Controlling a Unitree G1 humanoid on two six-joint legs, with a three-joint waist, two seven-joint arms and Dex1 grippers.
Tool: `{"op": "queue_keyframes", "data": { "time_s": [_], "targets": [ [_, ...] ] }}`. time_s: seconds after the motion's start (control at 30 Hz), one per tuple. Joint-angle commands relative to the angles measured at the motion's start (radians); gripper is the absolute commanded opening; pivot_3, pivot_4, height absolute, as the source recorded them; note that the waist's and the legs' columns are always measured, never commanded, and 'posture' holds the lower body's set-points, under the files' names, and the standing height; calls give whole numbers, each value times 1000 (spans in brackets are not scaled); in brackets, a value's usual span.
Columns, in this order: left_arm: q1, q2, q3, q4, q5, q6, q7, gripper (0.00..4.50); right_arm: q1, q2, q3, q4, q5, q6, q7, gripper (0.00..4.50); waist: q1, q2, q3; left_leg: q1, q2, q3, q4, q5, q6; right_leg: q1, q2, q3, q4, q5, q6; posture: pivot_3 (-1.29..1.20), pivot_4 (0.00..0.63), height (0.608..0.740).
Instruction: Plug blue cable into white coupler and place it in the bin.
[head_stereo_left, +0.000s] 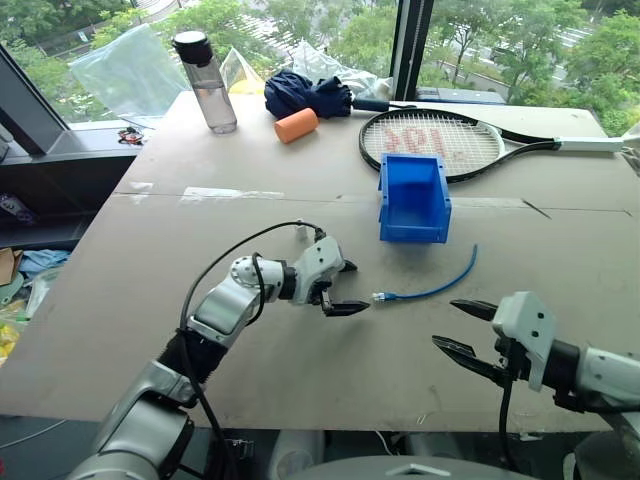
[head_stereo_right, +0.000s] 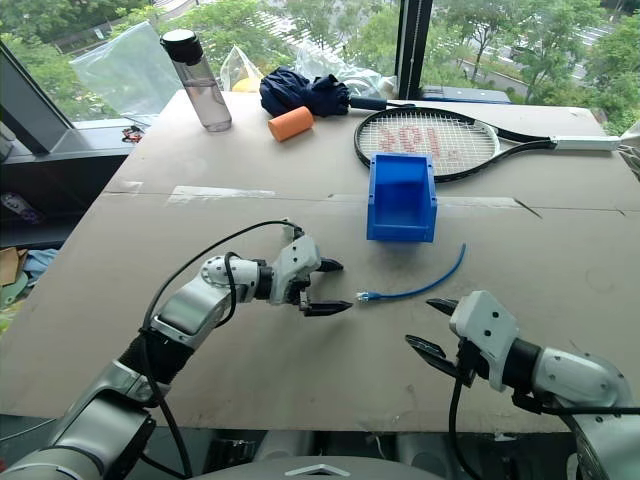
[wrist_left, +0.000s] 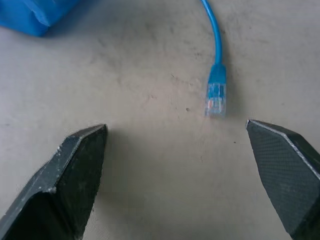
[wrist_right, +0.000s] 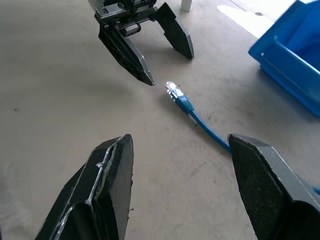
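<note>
Cable, blue (head_stereo_left: 432, 284), lies loose on tabletop (head_stereo_left: 120, 300) at centre-right of frame, clear plug end (wrist_left: 216, 97) pointing left; blue bin (head_stereo_left: 413, 198) sits just above it, upright, apart from cable; L gripper (head_stereo_left: 347, 288) spread wide, tips just left of plug, not touching; R gripper (head_stereo_left: 466, 328) at lower right, fingers apart, holding nothing; racket (head_stereo_left: 440, 142) behind bin.

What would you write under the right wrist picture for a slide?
Two open grippers, right and left, flank the blue cable's clear plug on the table, bin nearby.
</note>
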Motion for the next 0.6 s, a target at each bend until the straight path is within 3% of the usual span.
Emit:
{"op": "queue_keyframes", "data": {
  "time_s": [0.03,0.17,0.23,0.3,0.37,0.53,0.6],
  "targets": [
    [-13,-50,-30,69,54,-103,-53,4500,57,13,-57,-74,13,-23,-49,2997,0,0,-1,0,0,0,0,0,0,0,0,0,0,0,0,0,150,740],
    [-24,-99,-37,154,95,-170,-92,4500,101,29,-59,-110,13,-17,-98,2997,2,-1,-4,0,0,0,1,0,0,0,0,0,0,0,0,0,150,740],
    [-31,-126,-44,196,116,-195,-105,3989,130,33,-55,-124,8,-23,-113,3060,5,1,-6,0,-1,0,1,0,0,0,-1,0,0,0,0,0,150,740],
    [-42,-146,-46,242,135,-223,-123,3318,145,36,-47,-129,6,-25,-128,3060,6,1,-6,0,-1,0,1,0,0,1,-1,0,0,0,0,0,150,740],
    [-52,-165,-50,283,153,-259,-136,2231,163,42,-49,-129,6,-30,-140,3060,5,1,-7,0,-1,0,1,0,0,1,-1,0,0,0,0,0,150,740],
    [-62,-203,-45,337,166,-354,-188,73,186,46,-46,-107,5,-56,-154,3060,3,2,-9,-1,-1,0,1,0,0,1,-1,0,0,-1,1,0,150,740],
    [-64,-210,-32,338,155,-361,-212,73,180,43,-28,-91,-2,-65,-160,3060,1,2,-9,0,-1,0,1,0,0,1,-1,0,0,-1,1,0,150,740]
  ]
}}
